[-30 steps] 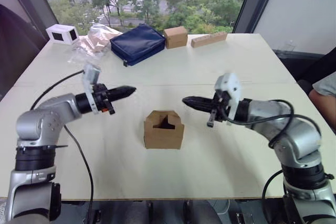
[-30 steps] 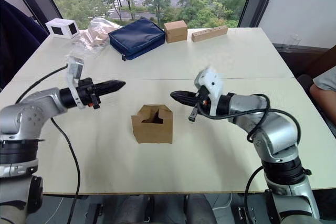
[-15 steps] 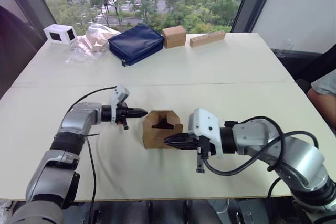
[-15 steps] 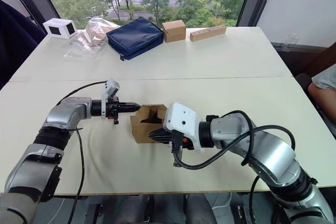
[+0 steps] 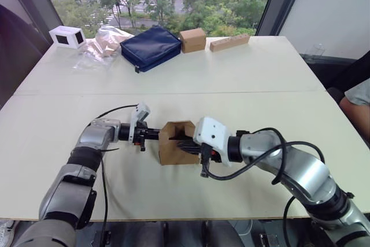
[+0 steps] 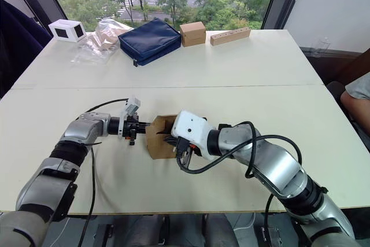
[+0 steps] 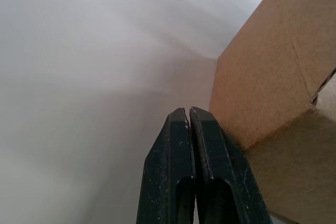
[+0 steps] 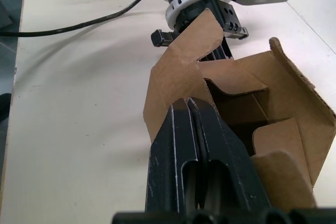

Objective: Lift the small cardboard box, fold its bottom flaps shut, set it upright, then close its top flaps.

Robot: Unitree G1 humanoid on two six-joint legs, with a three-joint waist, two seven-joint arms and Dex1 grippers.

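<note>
Seeing the small cardboard box [image 5: 175, 150] open-topped and unprinted on the worktop [image 5: 260, 85], I have both grippers' fingers [image 7: 189, 145] pressed together, holding nothing

The small cardboard box [image 5: 175, 150] is plain brown corrugated card, squarish, standing upright on the worktop [image 5: 243, 79] near its front edge. Its top flaps [image 8: 194, 51] are open, one raised with slanted corners, showing a dark interior.
</note>
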